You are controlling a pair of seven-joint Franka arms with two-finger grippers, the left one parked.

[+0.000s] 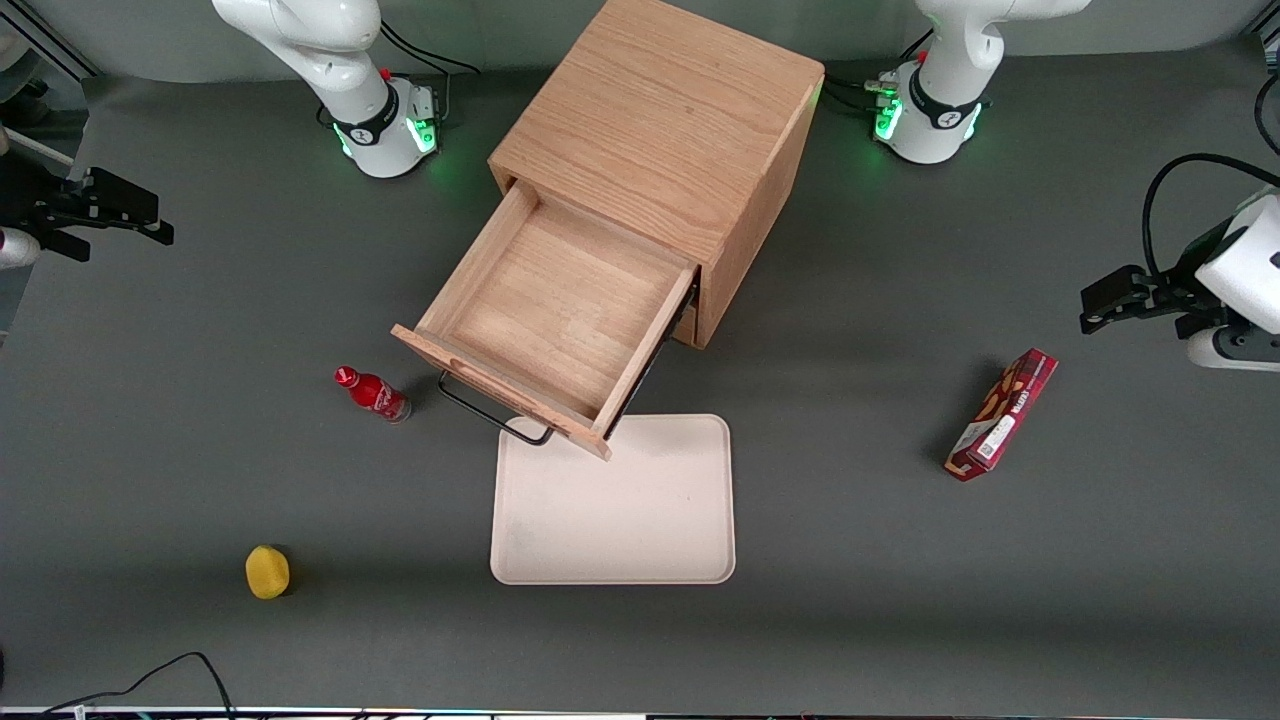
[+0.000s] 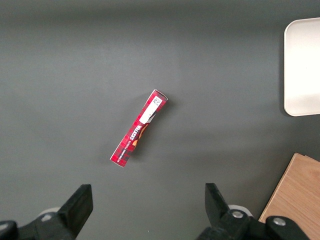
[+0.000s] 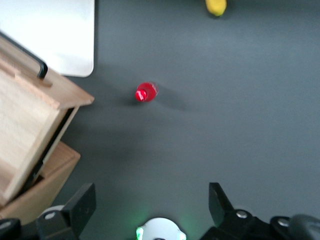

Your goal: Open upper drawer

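— What do we have around the cabinet (image 1: pixel 668 150)?

— We see its upper drawer (image 1: pixel 545 310) pulled well out toward the front camera, its wooden tray bare inside — nothing lies in it. The black wire handle (image 1: pixel 490 410) hangs on the drawer's front, and that front's corner overlaps the edge of a pale tray (image 1: pixel 620 510) lying flat on the table, nearer the camera than the cabinet. We find nothing on that tray either.

— And the gripper (image 1: pixel 95 215)?

— We see it well apart from the cabinet, out at the working arm's end of the table, holding nothing. In the right wrist view its two fingers (image 3: pixel 82 202) stand spread wide above bare table.

— Anything else near the cabinet?

— A small red bottle (image 1: pixel 372 393) stands just beside the drawer's front corner. A yellow fruit (image 1: pixel 267 572) lies nearer the camera than the bottle, and a red box (image 1: pixel 1003 414) lies well away from the cabinet, toward the parked arm's end.
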